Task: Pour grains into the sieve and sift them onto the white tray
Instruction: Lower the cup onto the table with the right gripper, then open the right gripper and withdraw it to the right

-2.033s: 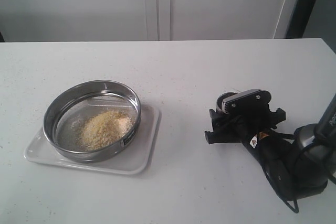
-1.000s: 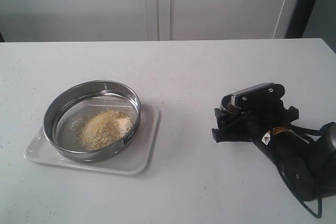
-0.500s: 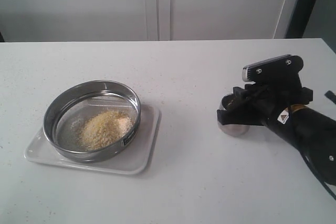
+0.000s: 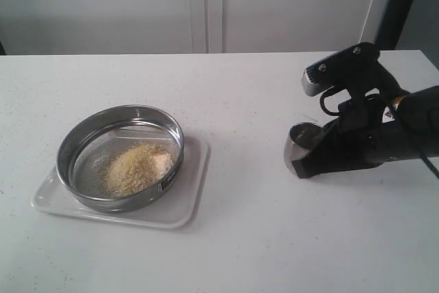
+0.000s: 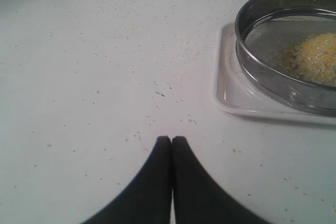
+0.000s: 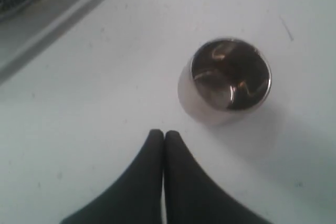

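The round steel sieve (image 4: 120,156) rests on the white tray (image 4: 188,204) at the left, holding a heap of yellow and pale grains (image 4: 137,168). In the left wrist view the sieve (image 5: 262,72), grains (image 5: 315,59) and tray (image 5: 231,95) lie off to one side of my left gripper (image 5: 171,139), which is shut on nothing over bare table. My right gripper (image 6: 164,133) is shut and empty, a short way from the small steel cup (image 6: 228,80). In the exterior view the right gripper (image 4: 299,168) hangs just beside the cup (image 4: 300,143), which stands upright.
Stray grains are scattered on the white table (image 5: 94,77) around the tray. The tray's corner (image 6: 58,19) shows in the right wrist view. A pale wall with panel seams (image 4: 206,5) runs behind the table.
The right gripper let go of the steel cup, drew back to the right and rose, then shut empty. The cup now stands free on the table. Sieve and tray have not moved.
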{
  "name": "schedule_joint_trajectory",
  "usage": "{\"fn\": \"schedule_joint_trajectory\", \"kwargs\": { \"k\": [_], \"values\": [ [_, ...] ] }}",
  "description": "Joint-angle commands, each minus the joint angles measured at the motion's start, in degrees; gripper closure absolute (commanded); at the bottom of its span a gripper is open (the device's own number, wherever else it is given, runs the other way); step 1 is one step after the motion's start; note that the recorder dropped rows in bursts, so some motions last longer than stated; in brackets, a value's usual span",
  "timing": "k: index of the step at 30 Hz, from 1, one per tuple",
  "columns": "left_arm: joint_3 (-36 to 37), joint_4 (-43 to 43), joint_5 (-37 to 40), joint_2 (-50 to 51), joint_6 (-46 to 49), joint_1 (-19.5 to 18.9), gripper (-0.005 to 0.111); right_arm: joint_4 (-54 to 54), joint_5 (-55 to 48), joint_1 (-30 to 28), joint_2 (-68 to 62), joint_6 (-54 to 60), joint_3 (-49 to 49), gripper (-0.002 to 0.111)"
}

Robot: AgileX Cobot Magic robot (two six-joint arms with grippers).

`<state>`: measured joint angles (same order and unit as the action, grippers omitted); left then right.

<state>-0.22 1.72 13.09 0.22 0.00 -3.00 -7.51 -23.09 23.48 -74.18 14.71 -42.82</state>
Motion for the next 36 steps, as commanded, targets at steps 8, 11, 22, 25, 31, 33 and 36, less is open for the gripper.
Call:
{"fn": "schedule_joint_trajectory", "kwargs": {
  "k": [8, 11, 22, 25, 31, 33, 36],
  "values": [
    [0.22, 0.34, 0.23, -0.22, 0.0, 0.32, 0.107, 16.32, -28.75, -2.79, -0.33, -9.71, -8.42, 0.108],
    [0.22, 0.34, 0.23, -0.22, 0.0, 0.32, 0.107, 15.98, -29.47, -5.64, -1.28, -11.93, -8.72, 0.108],
    [0.22, 0.34, 0.23, -0.22, 0.0, 0.32, 0.107, 15.98, -27.1, -16.12, -1.36, -14.71, -8.72, 0.108],
    [0.22, 0.34, 0.23, -0.22, 0.0, 0.32, 0.107, 15.83, -25.63, -17.4, -1.36, -15.02, -8.72, 0.108],
    [0.22, 0.34, -0.2, -0.22, 0.0, 0.32, 0.107, 15.71, -21.53, -17.4, -1.36, -14.71, -8.61, 0.108],
    [0.22, 0.34, -1.34, -0.22, 0.0, 0.32, 0.107, 15.71, -21.79, -17.4, -1.36, -14.71, -8.61, 0.108],
    [0.22, 0.34, -1.76, -0.22, 0.0, 0.32, 0.107, 15.99, -21.43, -17.4, -1.36, -14.71, -8.61, 0.108]
  ]
}}
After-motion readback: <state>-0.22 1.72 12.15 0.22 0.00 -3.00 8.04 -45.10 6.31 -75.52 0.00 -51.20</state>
